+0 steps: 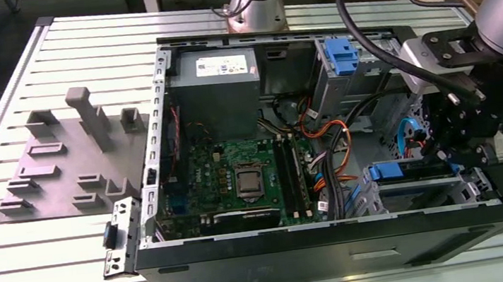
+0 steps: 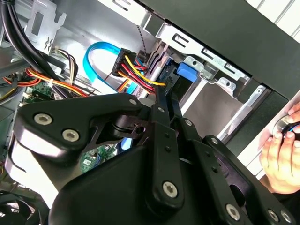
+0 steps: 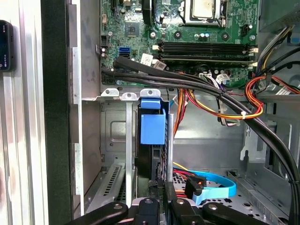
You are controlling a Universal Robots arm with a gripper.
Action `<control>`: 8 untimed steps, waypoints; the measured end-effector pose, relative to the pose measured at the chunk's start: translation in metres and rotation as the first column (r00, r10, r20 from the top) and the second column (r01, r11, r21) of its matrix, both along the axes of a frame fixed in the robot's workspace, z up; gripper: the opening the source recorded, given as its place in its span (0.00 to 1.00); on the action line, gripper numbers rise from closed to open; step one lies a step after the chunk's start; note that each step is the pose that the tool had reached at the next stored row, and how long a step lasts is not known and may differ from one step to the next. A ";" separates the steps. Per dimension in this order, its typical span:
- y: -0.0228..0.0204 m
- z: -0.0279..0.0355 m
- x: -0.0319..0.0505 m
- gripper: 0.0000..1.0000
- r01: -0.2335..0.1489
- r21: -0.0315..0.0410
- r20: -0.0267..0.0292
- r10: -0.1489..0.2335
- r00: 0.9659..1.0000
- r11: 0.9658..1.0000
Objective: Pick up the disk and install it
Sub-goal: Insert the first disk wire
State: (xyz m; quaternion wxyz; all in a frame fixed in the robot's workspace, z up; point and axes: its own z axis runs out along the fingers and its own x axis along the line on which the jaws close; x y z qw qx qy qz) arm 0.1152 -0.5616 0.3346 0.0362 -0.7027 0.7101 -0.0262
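First wrist view: end effector clenched on the disk, edge-on in the drive cage at six o'clock, aligned with its slot.

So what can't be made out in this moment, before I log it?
- Disk: in the first wrist view it stands edge-on in the drive bay, so just its blue carrier tab and a dark edge show; label hidden.
- Hand: in the exterior view the arm's own dark body covers the fingertips; whether it touches the disk is unclear.
- Second wrist view: the hand's black linkage blocks most of the bay.
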 end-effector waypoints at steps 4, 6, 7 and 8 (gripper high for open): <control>-0.0001 -0.0008 -0.0001 0.16 0.000 0.000 0.000 0.000 1.000 1.000; 0.0000 -0.0010 -0.0001 0.16 0.000 -0.001 0.000 0.000 1.000 1.000; -0.0001 -0.0012 -0.0001 0.16 0.000 -0.001 0.001 0.000 1.000 1.000; -0.0001 -0.0012 -0.0001 0.16 0.000 -0.001 0.001 0.000 1.000 1.000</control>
